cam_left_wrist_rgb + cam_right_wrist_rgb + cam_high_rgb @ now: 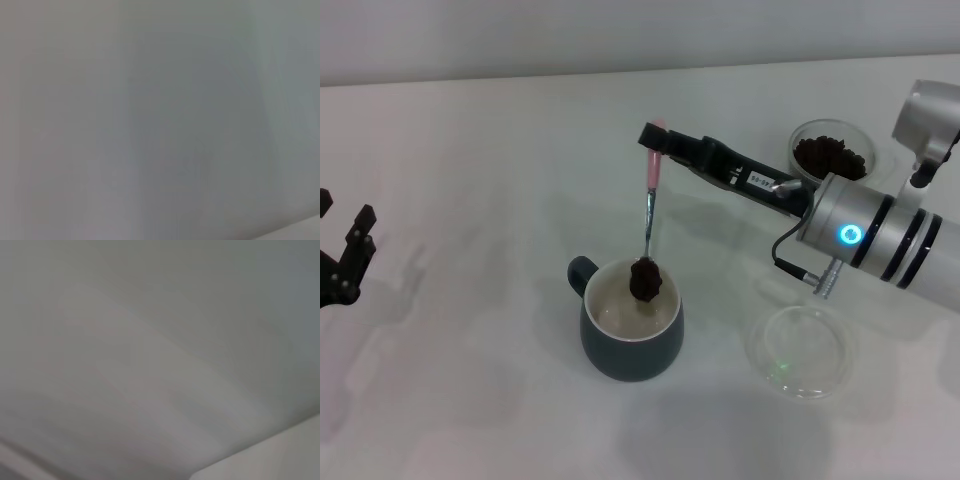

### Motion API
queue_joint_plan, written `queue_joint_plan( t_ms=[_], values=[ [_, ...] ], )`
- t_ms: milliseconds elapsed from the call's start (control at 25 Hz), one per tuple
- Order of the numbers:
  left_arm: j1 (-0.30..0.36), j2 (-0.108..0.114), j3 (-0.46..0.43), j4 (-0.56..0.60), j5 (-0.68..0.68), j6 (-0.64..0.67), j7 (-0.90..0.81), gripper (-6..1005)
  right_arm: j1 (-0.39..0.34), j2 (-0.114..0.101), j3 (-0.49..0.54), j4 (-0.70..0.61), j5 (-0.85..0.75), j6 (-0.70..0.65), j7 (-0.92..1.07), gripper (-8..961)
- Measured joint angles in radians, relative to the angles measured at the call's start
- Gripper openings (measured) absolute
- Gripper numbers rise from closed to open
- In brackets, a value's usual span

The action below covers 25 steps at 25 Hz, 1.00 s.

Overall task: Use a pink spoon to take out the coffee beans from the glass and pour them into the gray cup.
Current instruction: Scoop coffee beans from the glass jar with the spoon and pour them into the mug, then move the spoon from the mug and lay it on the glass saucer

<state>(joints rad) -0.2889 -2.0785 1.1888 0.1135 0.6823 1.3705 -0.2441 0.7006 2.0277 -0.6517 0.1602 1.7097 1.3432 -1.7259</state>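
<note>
Beans (pixel 646 279) heaped in the spoon (pixel 648 225) hang over the cup (pixel 631 335), handle clenched high by the right gripper (pixel 656 141) so a tilt drops them inside. Glass (pixel 831 155) sits at two o'clock, a clear dish (pixel 798 351) at four. Left gripper (pixel 345 258) idles at nine, fingers spread; nothing obstructs.

The rounded dark blue-gray mug (pixel 631 335) stands mid-counter (pixel 470 150). The short clear glass cup (pixel 832 152) stands behind, to its right. The flat clear round dish (pixel 798 351) lies right of the mug.
</note>
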Motion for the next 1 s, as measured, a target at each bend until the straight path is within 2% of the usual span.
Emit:
queue_joint_plan(
  t_ms=[560,1000],
  values=[
    [-0.001,0.000,0.000,-0.002,0.000,-0.012,0.012,456,0.027,0.000,0.021,0.019,-0.057,0.108,-0.412,165],
    [-0.001,0.000,-0.006,-0.002,-0.002,-0.013,0.016,456,-0.003,0.000,0.040,0.008,-0.058,0.230,-0.363,165]
  ],
)
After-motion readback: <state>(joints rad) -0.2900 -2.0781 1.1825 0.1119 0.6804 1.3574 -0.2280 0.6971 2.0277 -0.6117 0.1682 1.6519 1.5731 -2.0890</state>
